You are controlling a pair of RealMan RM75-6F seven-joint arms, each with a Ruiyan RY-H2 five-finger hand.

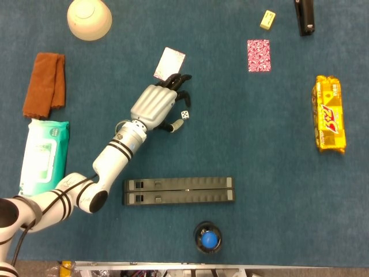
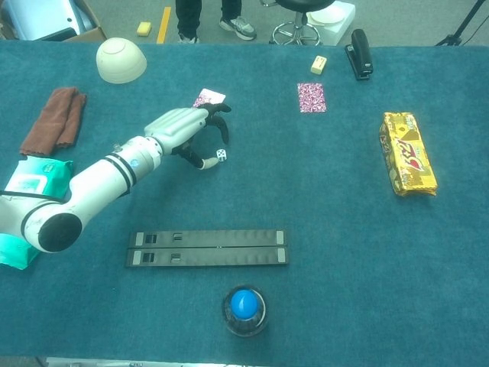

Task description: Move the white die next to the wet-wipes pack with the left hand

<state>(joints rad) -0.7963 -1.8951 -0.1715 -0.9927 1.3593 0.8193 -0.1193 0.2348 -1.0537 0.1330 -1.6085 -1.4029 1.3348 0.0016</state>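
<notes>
Reaching for the white die (image 1: 184,115) on the blue counter (image 1: 259,144): left hand (image 1: 154,105) poised over it from nine o'clock, fingers (image 1: 180,86) curled and spread around the die, thumb just beside it, nothing gripped yet. Wet-wipes pack (image 1: 44,156) well apart at eight o'clock. Next, likely: pinch shut, lift, carry across.

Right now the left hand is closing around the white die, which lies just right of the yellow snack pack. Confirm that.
Not quite. The left hand is at the white die, but the die lies far left of the yellow snack pack, near the white card. The head view shows it.
</notes>
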